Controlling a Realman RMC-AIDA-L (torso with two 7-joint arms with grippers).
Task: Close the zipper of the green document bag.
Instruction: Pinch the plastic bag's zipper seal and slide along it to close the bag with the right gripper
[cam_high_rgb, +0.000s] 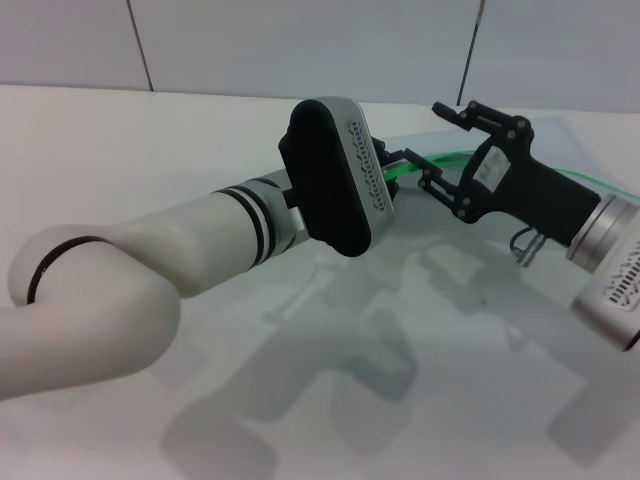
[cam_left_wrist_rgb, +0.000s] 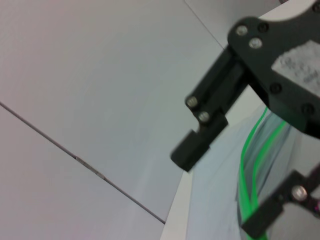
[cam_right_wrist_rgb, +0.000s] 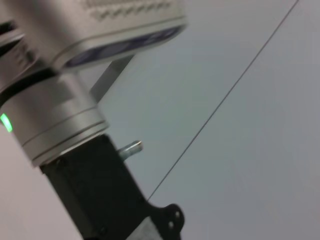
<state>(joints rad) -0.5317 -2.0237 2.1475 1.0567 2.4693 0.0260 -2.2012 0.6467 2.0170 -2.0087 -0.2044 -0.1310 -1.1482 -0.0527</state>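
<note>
one green document bag (cam_left_wrist_rgb: 220, 172), held up off the white worktop (cam_high_rgb: 150, 140) by its green edge at the far right, mostly hidden behind the two arms. one zipper (cam_left_wrist_rgb: 243, 165) along its long edge, showing in the left wrist view as two thin green lines side by side; likely the two halves of the strip, parted at that spot. no slider tab to be made out anywhere.

two grippers, both up at the green edge. right gripper (cam_high_rgb: 432, 140) reaching in from the right, fingers (cam_left_wrist_rgb: 200, 135) spread wide on either side of the green strip, closed on nothing. left gripper (cam_high_rgb: 395, 162) just left of it and very near, tucked behind its own wrist housing; open or closed there, cannot tell.

probably very light, thin and floppy: translucent plastic film, likely slick under the fingers and quick to slide on the smooth worktop or buckle when pushed. stiffest along the zip strip, so best taken there. likely soundest: keep the green edge pinched to anchor the bag, take the small tab with the other gripper, and pull straight along the strip, low and level. little risk of breakage; more of the bag dragging along with the tab.
</note>
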